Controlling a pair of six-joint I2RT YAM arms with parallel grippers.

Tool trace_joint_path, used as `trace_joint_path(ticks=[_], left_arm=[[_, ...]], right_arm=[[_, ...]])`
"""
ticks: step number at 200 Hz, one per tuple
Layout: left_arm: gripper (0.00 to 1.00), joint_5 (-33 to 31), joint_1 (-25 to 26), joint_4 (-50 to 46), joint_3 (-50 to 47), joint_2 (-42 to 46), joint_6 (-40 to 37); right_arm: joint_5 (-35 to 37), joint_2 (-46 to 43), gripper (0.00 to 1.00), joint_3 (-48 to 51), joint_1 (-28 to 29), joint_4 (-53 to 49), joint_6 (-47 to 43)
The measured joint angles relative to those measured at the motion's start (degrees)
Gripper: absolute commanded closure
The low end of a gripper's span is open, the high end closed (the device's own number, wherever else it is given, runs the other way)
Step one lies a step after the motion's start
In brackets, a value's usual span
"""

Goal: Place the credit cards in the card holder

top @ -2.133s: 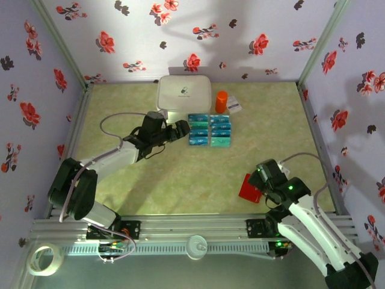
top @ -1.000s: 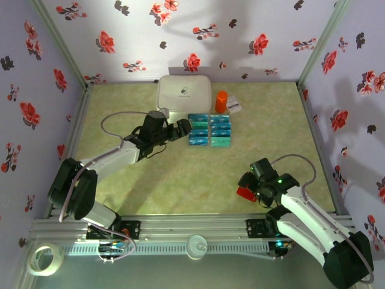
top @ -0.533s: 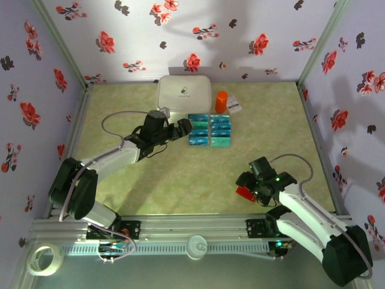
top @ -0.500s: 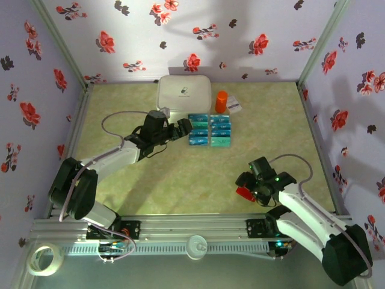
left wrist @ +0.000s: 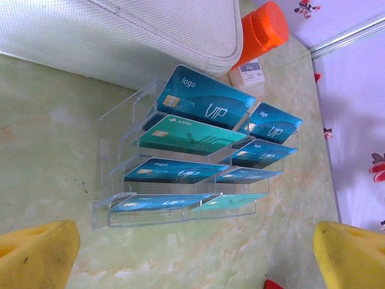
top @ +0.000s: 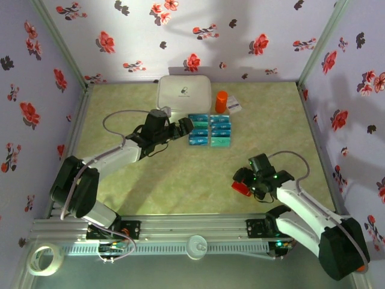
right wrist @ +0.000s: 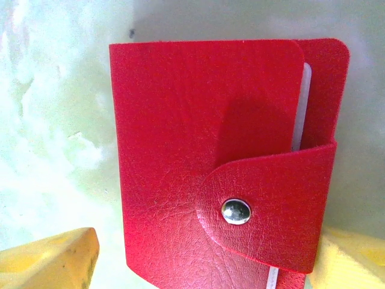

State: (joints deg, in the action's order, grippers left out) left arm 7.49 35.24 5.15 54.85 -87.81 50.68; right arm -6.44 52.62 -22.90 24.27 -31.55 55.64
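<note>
While the left gripper (top: 187, 124) hangs wide open and empty just at nine o'clock of the credit cards (top: 210, 130), the overhead view puts the card holder (top: 241, 188) well apart, toward five o'clock on the table (top: 120, 186), beneath the right gripper (top: 242, 180). A white box (top: 184, 93) and an orange bottle (top: 222, 101) crowd the cards at twelve o'clock, so a side approach looks sensible to me.

From the left wrist, the cards sit tilted in a clear tiered rack (left wrist: 108, 174), their edges offered toward the spread yellow fingers (left wrist: 36, 253).

From the right wrist, the holder lies flat, its flap snapped shut (right wrist: 236, 212). The jaws straddle it at seven and five o'clock, the left pad (right wrist: 51, 259) clear of it, so nothing is gripped. I reckon that snap blocks any card.
</note>
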Motion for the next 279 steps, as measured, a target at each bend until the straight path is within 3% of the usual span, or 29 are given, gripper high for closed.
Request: trace_joint_path(ticks=[46,115,205,253,279], left_arm=[[0.00,0.0,0.1,0.0,0.0,-0.3,0.0],[0.00,0.0,0.1,0.0,0.2,-0.3,0.0],[0.00,0.0,0.7,-0.1,1.2,-0.4,0.0],[0.00,0.0,1.0,-0.5,1.8,-0.4,0.0],[0.00,-0.2,1.2,-0.6,1.8,-0.6,0.0]], right_arm=[[-1.8,0.4,0.17,0.2,-0.5,1.8,-0.8],[-3.7,-10.3,0.24,6.1,-0.7,3.3,2.1],[-4.5,-8.3,0.63,6.5,-1.0,4.2,3.6],[-5.4,-8.3,1.00,6.6,-1.0,5.6,4.2],[-5.6,-8.3,1.00,6.6,-1.1,7.2,4.2]])
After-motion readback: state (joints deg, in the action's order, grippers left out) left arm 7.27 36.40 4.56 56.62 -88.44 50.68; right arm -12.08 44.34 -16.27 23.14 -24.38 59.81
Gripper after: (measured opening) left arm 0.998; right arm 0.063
